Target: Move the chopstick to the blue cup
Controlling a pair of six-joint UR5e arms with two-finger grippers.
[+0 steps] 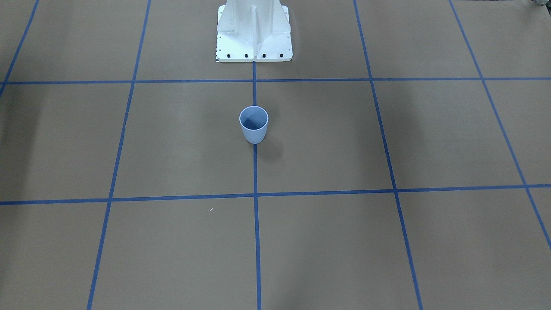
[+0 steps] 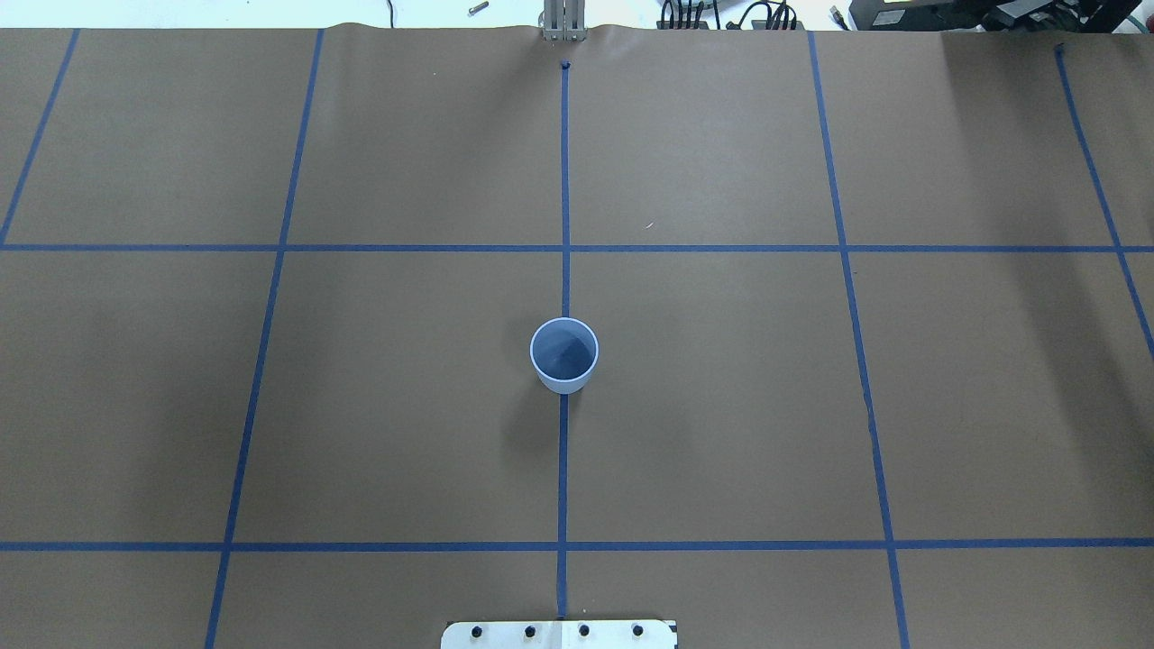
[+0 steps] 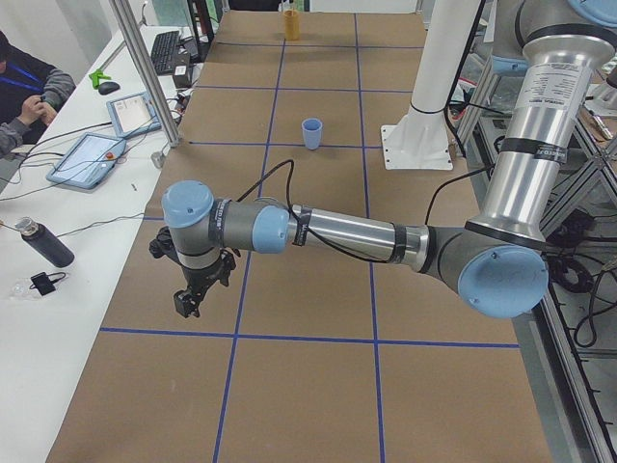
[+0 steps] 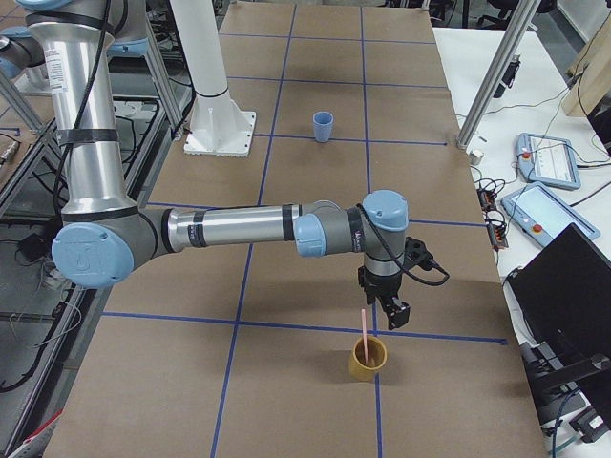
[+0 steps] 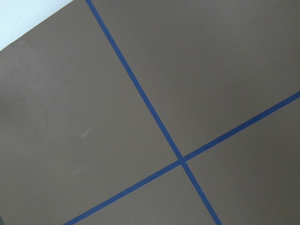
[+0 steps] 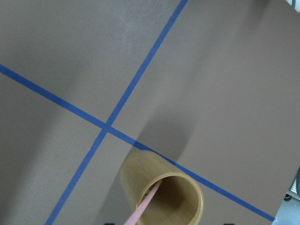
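The blue cup stands upright and empty at the table's middle, on the centre tape line. One pale pink chopstick stands tilted in a tan cup near the table's right end; the right wrist view shows both, the chopstick inside the cup. My right gripper hangs just above that cup, close beside the stick's top; it is open; I cannot tell if it is starting to close. My left gripper points down over bare table at the left end; it is open.
The white robot pedestal stands behind the blue cup. Blue tape lines grid the brown table. Metal posts stand at the far edge. The operators' side table holds tablets, a bottle and a laptop.
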